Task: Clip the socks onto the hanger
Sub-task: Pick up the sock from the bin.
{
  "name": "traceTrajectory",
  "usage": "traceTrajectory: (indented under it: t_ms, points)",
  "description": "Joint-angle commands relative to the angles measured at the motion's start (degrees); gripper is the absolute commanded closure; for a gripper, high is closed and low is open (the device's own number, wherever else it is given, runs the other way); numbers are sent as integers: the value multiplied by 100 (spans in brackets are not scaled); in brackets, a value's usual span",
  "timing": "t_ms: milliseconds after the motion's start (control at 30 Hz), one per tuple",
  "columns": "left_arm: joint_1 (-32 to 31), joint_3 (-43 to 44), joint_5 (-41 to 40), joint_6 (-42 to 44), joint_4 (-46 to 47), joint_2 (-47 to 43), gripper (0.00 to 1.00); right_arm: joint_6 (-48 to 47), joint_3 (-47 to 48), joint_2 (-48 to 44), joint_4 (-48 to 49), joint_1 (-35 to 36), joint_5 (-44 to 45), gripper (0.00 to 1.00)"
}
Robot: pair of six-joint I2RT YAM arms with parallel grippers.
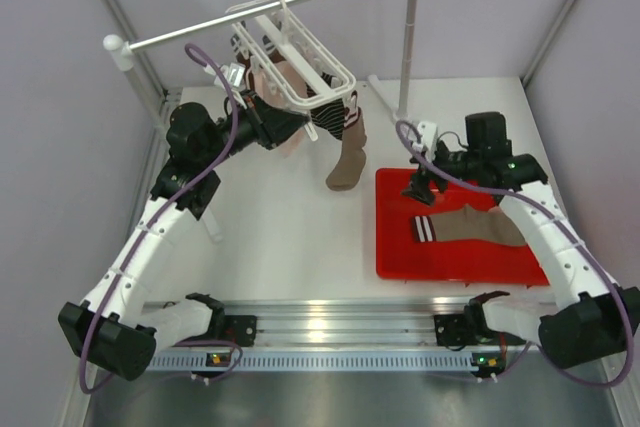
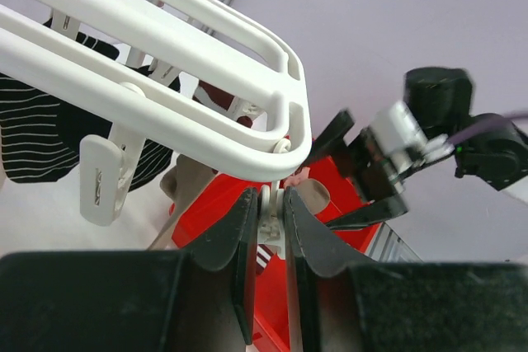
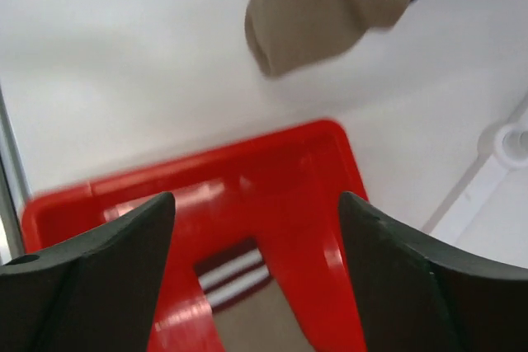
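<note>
The white hanger [image 1: 300, 52] hangs from the rail at the back left. A taupe sock [image 1: 348, 155] with a dark striped cuff hangs from it, and a pale pink sock [image 1: 272, 79] shows under its frame. My left gripper [image 1: 266, 117] is under the hanger. In the left wrist view it [image 2: 275, 212] is shut on a small white clip [image 2: 274, 224] that dangles from the hanger's rim [image 2: 165, 80]. A second taupe sock [image 1: 470, 227] lies flat in the red tray [image 1: 395, 257]. My right gripper [image 1: 420, 187] hovers open and empty over the tray's far left corner, above the sock's striped cuff [image 3: 235, 274].
The long white rail [image 1: 270, 7] stands on poles, with one pole [image 1: 408, 42] just behind the tray. Another free clip [image 2: 103, 179] hangs from the hanger next to the striped cuff [image 2: 41, 138]. Grey walls close in both sides. An aluminium base rail [image 1: 330, 332] runs along the near edge.
</note>
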Motion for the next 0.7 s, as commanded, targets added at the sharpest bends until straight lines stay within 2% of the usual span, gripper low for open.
traceTrajectory:
  t_ms: [0, 67, 167, 367, 533, 667]
  points:
    - [3, -32, 7, -18, 328, -83, 100, -3166, -469, 342, -2394, -348, 384, 24]
    - [3, -49, -2, -35, 328, -75, 100, -3940, -681, 606, -2547, -576, 668, 31]
    - [3, -84, -11, -18, 354, -101, 100, -4417, -858, 1186, -2443, -1034, 888, 34]
    - [3, -67, -28, 44, 293, -101, 100, -4479, -665, 2100, -1933, -1105, 828, 37]
    - [3, -32, -37, 114, 231, -92, 100, -4558, -717, 2339, -1758, -982, 906, 37]
    - [12, -93, -55, 61, 310, -92, 100, -4338, -998, 2392, -1020, -885, 1099, 36]
